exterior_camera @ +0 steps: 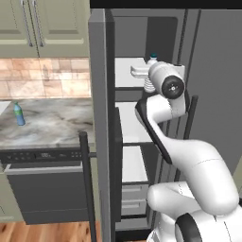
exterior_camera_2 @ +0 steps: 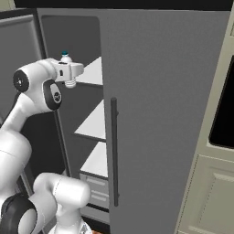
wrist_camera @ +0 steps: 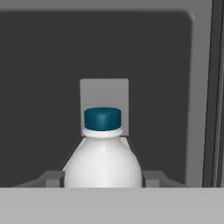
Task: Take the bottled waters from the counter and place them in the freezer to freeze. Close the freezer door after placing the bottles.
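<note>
Standing open, the freezer [exterior_camera_2: 87,114] is being entered from the front, its dark interior and white shelves being shown in both base views, with the freezer door [exterior_camera: 101,118] being held swung out edge-on between the compartment and the worktop [exterior_camera: 47,124]. The arm is being reached up toward the top shelf [exterior_camera: 128,72], and the gripper [exterior_camera_2: 69,77] is being held just in front of that shelf's edge. The fingers [wrist_camera: 151,178] are being kept closed on the white bottle [wrist_camera: 103,164], which is being carried upright with its dark cap [wrist_camera: 102,118] pointing up against the freezer's back wall. Whether the bottle's base is being rested on the shelf or being held just above it cannot be told. The blue bottle [exterior_camera: 19,114] is being left standing on the worktop, well apart from the freezer, so the task is judged to be roughly at its first placement. Trouble is judged likeliest at release: if the bottle is being let go while too near the shelf's front edge or above the surface, it could be tipped and rolled out. The withdrawing fingers could also be dragged against the bottle, or the arm's elbow knocked against the open door.
</note>
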